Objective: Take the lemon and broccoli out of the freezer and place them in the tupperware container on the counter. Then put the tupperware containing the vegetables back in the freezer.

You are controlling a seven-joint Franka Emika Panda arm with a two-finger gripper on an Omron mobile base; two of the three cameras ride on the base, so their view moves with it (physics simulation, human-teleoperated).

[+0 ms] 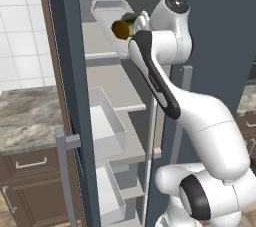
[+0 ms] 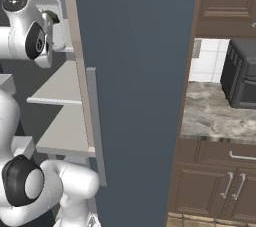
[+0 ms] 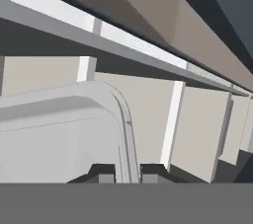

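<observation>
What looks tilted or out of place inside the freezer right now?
The tupperware container is steeply tilted at the upper shelf, held by its wall in the shut pincer. The lemon and broccoli have slid to its lower side.

Arm (image 1: 165,81) raised high, elbow bent, reaching forward; fingers (image 3: 105,174) closed, pinching thin rim.

no readable text, no labels, no brand marks except one on the robot arm, no numbers or signs on any surface
</observation>
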